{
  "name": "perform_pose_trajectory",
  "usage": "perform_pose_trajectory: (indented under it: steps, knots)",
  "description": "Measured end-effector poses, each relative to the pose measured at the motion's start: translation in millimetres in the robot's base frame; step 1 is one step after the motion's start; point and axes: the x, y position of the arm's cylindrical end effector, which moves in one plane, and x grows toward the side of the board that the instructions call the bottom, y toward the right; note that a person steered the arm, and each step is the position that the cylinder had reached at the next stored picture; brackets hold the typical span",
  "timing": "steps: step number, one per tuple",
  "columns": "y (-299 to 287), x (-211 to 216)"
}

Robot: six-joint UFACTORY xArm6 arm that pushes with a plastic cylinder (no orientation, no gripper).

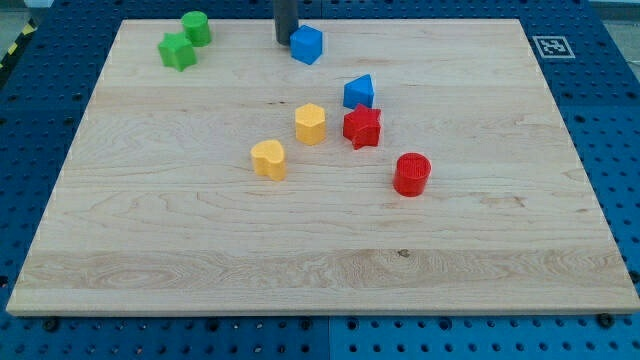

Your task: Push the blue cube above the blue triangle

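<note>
my tip (285,41) sits just left of the blue cube (307,45), near the counter (150,230) top edge. the blue triangle (359,92) lies below and right of the cube. my tool is a bare rod, holding nothing.

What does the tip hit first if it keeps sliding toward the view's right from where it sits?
My tip sits just left of the blue cube, close or touching. Sliding right, it would meet that cube first. The blue triangle lies lower and further right, likely off that line.
</note>
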Motion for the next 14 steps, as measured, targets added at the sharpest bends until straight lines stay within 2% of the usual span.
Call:
perform_pose_trajectory:
  steps: [1,3,5,7,8,9,12,13,14]
  knots:
    - [14,26]
    - [83,29]
    - [117,29]
    - [119,-7]
    - [180,-7]
    - [209,-5]
    - [148,38]
    - [145,31]
    - [133,-5]
